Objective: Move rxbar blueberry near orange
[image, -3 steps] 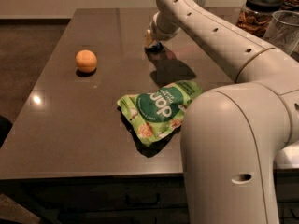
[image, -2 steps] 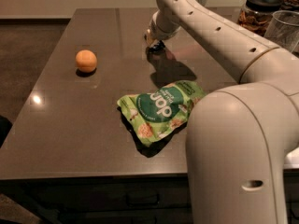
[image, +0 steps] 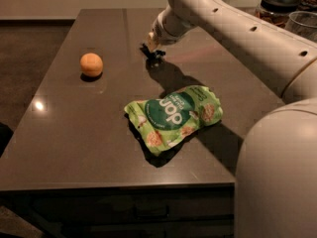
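Camera view. The gripper (image: 150,49) sits at the far middle of the surface (image: 69,138), at the end of the arm that reaches in from the right. Whether its tip touches the tabletop or is raised above it cannot be told. Whether the jaws are open, closed or gripping cannot be told either: they merge with a small dark mass at the tip. That mass is probably the rxbar blueberry (image: 156,55), though it does not separate cleanly from the jaws or their shadow.

The orange (image: 91,64) rests on the left part of the surface, well apart from the gripper, with bare tabletop between them. The green chip bag (image: 173,115) lies crumpled nearer the front edge, outside the straight line from gripper to orange, so a leftward transfer should not be obstructed by it.

Compared with the picture from a second ago, the gripper and the dark mass now sit further left, closer to the orange. The orange and the bag hold the same positions.
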You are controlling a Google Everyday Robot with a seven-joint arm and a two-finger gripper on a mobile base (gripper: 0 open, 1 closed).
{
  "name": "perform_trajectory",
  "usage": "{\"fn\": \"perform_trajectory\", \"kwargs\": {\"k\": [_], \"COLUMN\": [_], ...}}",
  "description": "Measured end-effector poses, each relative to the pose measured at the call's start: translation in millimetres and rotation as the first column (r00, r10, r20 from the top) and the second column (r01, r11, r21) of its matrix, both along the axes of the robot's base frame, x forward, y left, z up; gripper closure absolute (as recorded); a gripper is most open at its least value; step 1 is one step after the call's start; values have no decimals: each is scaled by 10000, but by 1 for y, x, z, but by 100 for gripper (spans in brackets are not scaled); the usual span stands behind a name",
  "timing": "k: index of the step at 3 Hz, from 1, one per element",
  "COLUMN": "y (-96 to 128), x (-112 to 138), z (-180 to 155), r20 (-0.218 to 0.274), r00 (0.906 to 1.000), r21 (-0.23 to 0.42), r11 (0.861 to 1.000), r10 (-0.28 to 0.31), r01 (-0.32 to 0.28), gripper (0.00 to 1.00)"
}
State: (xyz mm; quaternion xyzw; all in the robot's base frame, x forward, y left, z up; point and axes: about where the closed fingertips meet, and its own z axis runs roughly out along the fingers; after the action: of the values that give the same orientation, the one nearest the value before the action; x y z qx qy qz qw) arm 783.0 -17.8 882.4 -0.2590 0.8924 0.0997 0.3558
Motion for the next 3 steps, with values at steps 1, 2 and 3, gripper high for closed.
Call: {"fn": "perform_trajectory", "kwargs": {"k": [1, 2, 3], "y": [19, 50, 76], "x": [-22, -46, -65], "z": [-1, -4, -1], "r20": [-107, -170, -77], "r00": [9978, 9873, 9723], "r21": [282, 738, 1083], "r11": [9975, 9849, 9668], "r10": [656, 1582, 2337], "r01": [-653, -1565, -2316], "gripper": [100, 100, 100]}}
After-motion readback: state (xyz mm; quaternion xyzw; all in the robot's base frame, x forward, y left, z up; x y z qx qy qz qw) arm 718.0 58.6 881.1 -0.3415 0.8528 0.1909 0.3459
